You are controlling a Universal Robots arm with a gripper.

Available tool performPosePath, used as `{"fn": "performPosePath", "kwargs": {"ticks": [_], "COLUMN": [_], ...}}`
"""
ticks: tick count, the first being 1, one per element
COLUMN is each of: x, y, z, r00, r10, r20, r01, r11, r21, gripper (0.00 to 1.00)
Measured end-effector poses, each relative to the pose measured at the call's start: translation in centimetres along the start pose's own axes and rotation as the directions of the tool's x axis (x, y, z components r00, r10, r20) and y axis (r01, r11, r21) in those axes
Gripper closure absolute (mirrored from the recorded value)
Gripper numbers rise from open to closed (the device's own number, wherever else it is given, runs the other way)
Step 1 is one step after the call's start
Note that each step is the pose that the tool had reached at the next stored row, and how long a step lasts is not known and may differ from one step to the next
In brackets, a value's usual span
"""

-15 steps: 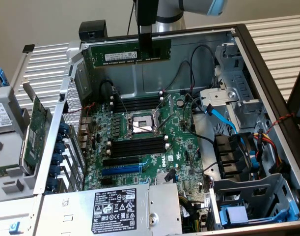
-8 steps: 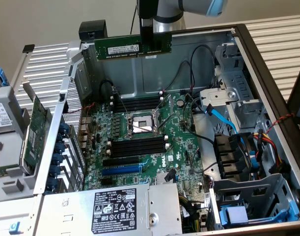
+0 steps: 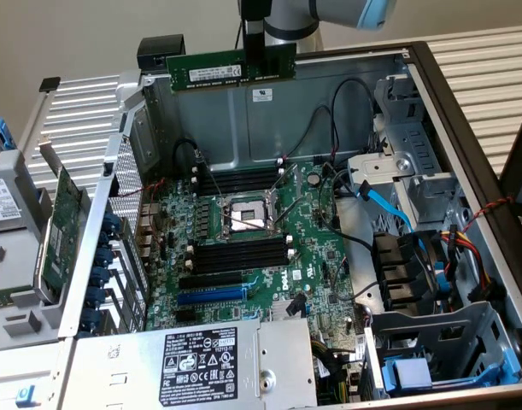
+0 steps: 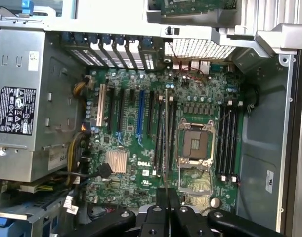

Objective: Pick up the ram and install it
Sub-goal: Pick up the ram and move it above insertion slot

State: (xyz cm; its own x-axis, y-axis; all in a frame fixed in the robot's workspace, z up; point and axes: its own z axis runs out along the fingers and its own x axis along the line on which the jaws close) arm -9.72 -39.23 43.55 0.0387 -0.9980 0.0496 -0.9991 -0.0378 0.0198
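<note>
Clamping the ram (image 3: pixel 208 73) in the gripper (image 3: pixel 255 70), jaws closed tight on it a bit toward the exterior view's right of its middle; hanging level in the upper middle of that frame, in front of the top edge of the rear wall of the open case (image 3: pixel 243 128); not touching the motherboard (image 3: pixel 269 256); being well apart from the black slots (image 3: pixel 239 181) near the frame's centre.

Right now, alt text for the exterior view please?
The end effector grips the ram level above an open computer case. Inside lies a green motherboard with empty black memory slots flanking the processor socket.
</note>
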Motion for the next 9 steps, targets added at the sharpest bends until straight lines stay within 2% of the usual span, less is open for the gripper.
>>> {"fn": "performPosePath", "kwargs": {"ticks": [3, 9], "x": [-0.29, -0.75], "y": [0.01, 0.08], "z": [0.03, 0.13], "r00": [1.0000, 1.0000], "r10": [0.000, 0.000], "r20": [0.0063, 0.0069], "r01": [0.000, 0.000], "r11": [1.0000, 1.0000], "r21": [0.0005, 0.0015], "gripper": [0.88, 0.88]}}
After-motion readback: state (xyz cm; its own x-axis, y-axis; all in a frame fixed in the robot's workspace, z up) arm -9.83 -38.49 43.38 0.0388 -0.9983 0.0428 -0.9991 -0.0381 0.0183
